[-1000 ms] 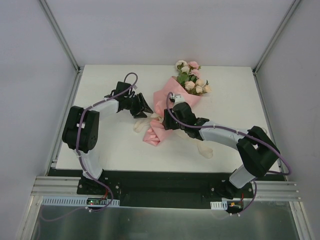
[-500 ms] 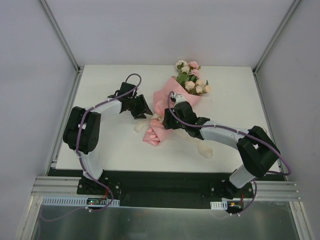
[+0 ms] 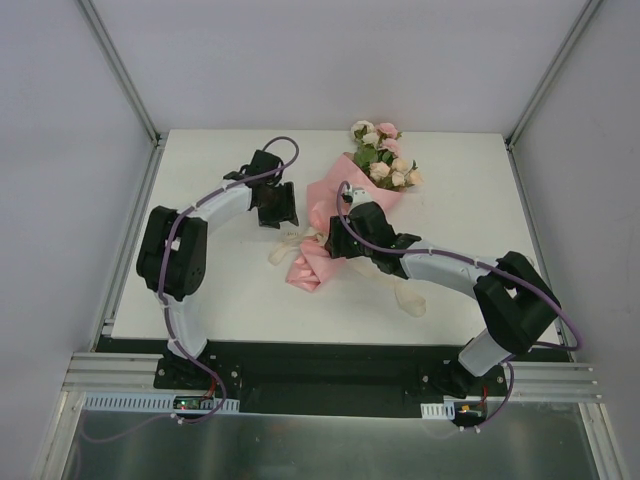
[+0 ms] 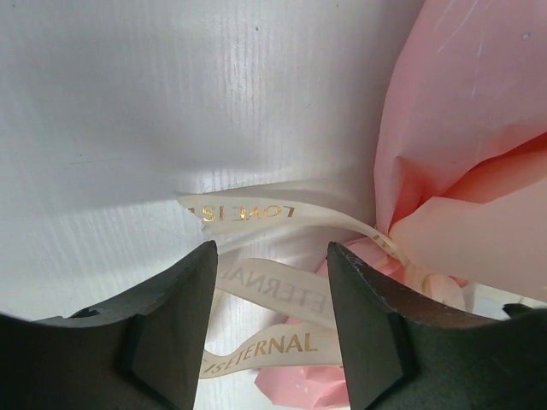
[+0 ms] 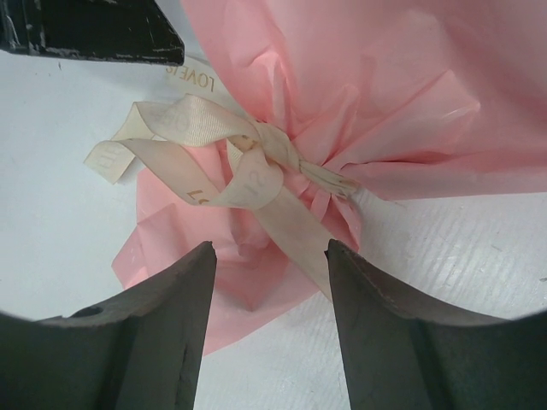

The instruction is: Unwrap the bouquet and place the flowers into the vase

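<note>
The bouquet (image 3: 345, 215) lies on its side mid-table, a pink paper cone with the flowers (image 3: 385, 155), pink and cream roses, at its far end. A cream ribbon (image 3: 286, 243) with gold lettering is tied round its narrow end. My left gripper (image 3: 282, 217) is open just left of the cone, over loose ribbon loops (image 4: 273, 295), its jaws (image 4: 272, 256) gripping nothing. My right gripper (image 3: 331, 243) hovers open above the tied neck, jaws (image 5: 269, 252) on either side of a ribbon tail below the bow (image 5: 197, 158). The vase is out of view.
The white table (image 3: 220, 290) is walled by grey panels and metal posts. A long ribbon tail (image 3: 410, 298) trails toward the near right, under the right forearm. One left finger (image 5: 94, 30) shows at the top left of the right wrist view.
The left wrist has turned nearly in place, and its jaws have widened a little. The ribbon loops lie much as before. The right arm has stayed still.
</note>
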Action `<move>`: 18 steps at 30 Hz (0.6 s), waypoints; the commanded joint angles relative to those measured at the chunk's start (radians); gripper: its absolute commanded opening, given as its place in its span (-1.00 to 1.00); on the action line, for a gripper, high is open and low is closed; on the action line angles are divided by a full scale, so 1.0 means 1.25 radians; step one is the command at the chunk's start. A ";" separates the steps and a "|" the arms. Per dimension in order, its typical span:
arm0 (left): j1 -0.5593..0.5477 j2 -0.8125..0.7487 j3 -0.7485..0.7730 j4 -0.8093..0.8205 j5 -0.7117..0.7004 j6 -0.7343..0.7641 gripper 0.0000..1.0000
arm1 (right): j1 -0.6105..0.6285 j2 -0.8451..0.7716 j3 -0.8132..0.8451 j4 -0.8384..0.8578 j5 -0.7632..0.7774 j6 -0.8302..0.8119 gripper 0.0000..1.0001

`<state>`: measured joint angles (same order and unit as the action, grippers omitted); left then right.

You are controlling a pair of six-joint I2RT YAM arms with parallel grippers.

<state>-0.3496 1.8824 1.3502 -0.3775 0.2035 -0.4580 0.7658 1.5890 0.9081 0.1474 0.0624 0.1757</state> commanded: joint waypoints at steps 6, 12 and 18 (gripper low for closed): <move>-0.055 0.073 0.114 -0.123 -0.058 0.115 0.15 | -0.010 0.000 0.007 0.040 -0.027 0.015 0.15; -0.068 0.109 0.140 -0.128 -0.093 0.098 0.18 | -0.013 0.001 0.007 0.042 -0.031 0.017 0.15; -0.097 0.137 0.162 -0.146 -0.153 0.093 0.18 | -0.016 0.004 0.007 0.044 -0.038 0.020 0.15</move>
<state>-0.4454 2.0369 1.5013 -0.5156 0.0940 -0.3500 0.7532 1.5909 0.9081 0.1535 0.0353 0.1833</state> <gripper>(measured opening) 0.590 0.577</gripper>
